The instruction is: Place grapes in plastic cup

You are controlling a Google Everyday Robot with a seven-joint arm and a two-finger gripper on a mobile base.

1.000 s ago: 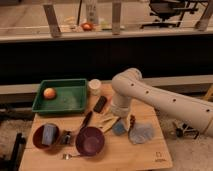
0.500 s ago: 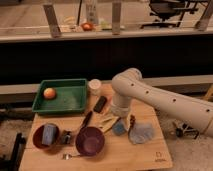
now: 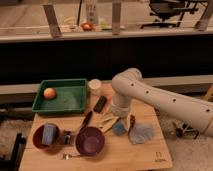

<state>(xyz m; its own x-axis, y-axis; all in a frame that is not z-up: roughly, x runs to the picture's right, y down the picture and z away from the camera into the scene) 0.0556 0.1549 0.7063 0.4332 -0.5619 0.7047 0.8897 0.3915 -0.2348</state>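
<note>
The small off-white plastic cup [image 3: 95,86] is standing upright, rim up, toward the back of the table [image 3: 150,155], just beside the green tray [image 3: 59,112]. The gripper [image 3: 119,119] is hanging well above the table, apart from it.

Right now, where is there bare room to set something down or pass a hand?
Bare wood runs along the front right of the table, bordered by the dark purple bowl and the grey cloth. The green tray is free right of the orange fruit. Crowded: the middle, where the claw hangs well above the table between the plastic cup, the bowl and the cloth.
</note>
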